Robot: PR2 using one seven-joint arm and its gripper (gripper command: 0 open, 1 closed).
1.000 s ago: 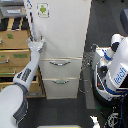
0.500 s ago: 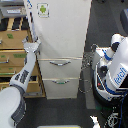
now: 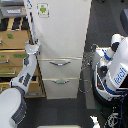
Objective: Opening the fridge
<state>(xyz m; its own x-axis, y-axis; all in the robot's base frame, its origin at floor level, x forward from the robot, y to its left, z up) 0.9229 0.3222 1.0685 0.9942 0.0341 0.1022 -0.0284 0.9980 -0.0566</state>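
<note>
The white fridge (image 3: 62, 45) stands upright in the middle of the exterior view, its upper door bearing a green-emblem sticker (image 3: 43, 9) and two drawers with silver bar handles (image 3: 59, 63) below. The robot's grey-and-white arm (image 3: 23, 75) rises from the lower left, and its gripper (image 3: 34, 48) sits at the fridge's left edge; whether it grips cannot be told. A tan wooden cabinet (image 3: 14, 45) crowds that side. A white and blue robot body (image 3: 115, 70) stands on the exterior view's right.
</note>
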